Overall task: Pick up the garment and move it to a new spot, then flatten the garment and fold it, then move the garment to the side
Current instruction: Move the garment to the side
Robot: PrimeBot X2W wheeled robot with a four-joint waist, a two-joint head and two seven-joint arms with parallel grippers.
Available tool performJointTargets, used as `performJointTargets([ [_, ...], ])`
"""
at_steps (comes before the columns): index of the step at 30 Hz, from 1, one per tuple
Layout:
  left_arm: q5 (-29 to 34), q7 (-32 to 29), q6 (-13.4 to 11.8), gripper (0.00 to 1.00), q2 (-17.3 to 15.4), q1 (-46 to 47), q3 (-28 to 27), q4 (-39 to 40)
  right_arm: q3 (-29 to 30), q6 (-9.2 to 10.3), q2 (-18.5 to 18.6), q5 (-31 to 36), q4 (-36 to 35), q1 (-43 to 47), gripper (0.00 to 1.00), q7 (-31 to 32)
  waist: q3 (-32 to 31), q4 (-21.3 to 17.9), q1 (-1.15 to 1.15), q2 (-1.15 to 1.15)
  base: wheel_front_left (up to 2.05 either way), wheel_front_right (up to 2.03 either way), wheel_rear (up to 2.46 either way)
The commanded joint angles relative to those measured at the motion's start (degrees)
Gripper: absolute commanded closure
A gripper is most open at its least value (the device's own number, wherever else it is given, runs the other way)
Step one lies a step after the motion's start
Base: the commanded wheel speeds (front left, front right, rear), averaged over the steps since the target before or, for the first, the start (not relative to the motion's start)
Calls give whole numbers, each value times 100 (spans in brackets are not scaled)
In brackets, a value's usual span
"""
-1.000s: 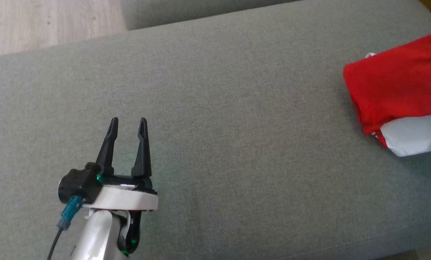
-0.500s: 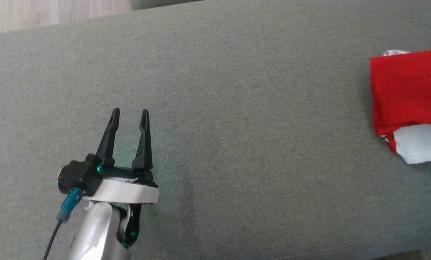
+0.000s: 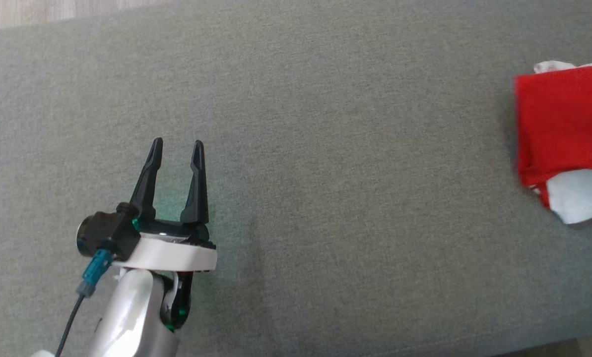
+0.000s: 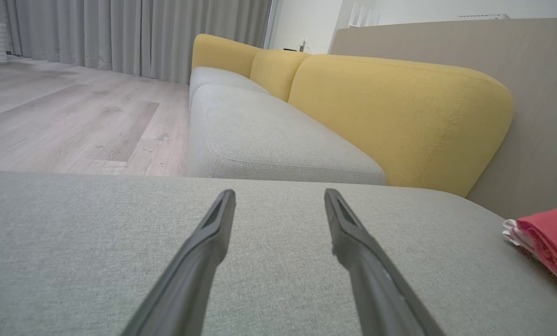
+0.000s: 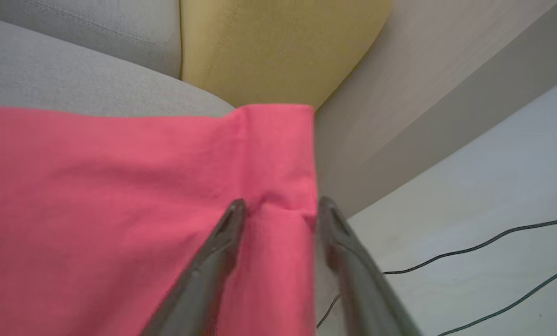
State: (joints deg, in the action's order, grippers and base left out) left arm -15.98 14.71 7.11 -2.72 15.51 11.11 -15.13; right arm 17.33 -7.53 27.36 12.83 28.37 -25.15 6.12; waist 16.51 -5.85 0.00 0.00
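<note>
The garment [image 3: 563, 124] is a folded red piece with white parts, lying at the right edge of the grey sofa seat [image 3: 325, 148]. In the left wrist view the garment [image 4: 546, 242] shows at the far right. My left gripper [image 3: 176, 145] hovers open over bare cushion at the lower left, far from the garment, and its fingers [image 4: 279, 193] hold nothing. My right gripper [image 5: 281, 204] sits over the garment's [image 5: 119, 196] right edge with its jaws apart. A small pucker of red cloth lies between the fingertips, apart from both.
A yellow backrest [image 4: 390, 107] and another grey seat [image 4: 259, 130] lie beyond the cushion, with wood floor [image 4: 73, 112] to the left. Past the garment's edge the seat drops off to a beige panel [image 5: 423, 93] and a pale floor with black cables [image 5: 493, 242].
The head camera has shifted, so the garment sits nearer the picture's right border. Its left edge now lies straighter and more upright. The left gripper stays open over the cushion.
</note>
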Motion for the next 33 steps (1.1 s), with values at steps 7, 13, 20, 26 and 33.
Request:
performJointTargets([
  [7, 26, 29, 26, 0, -46, 186, -215, 92, -51, 4, -87, 174, -502, -104, 0, -182, -190, -36, 0, 0, 0, 0, 0],
  [13, -23, 29, 29, 0, -37, 102, -270, 88, -182, 4, -624, 74, -1165, -152, 0, -307, -529, -18, 0, 0, 0, 0, 0],
  [20, -53, 29, 27, 0, -28, -94, -377, 156, -614, 4, -1368, -658, -1868, 6, 0, -371, -974, 83, 0, 0, 0, 0, 0],
  [26, -77, 29, -1, 0, -21, -423, -550, 270, -851, 4, -2229, -1269, -2377, 357, 0, -614, -1394, 230, 0, 0, 0, 0, 0],
  [33, -237, 29, 3, 0, -17, -827, -543, 418, -1184, 4, -2444, -2197, -2089, 1155, 0, -1442, -1634, 404, 0, 0, 0, 0, 0],
])
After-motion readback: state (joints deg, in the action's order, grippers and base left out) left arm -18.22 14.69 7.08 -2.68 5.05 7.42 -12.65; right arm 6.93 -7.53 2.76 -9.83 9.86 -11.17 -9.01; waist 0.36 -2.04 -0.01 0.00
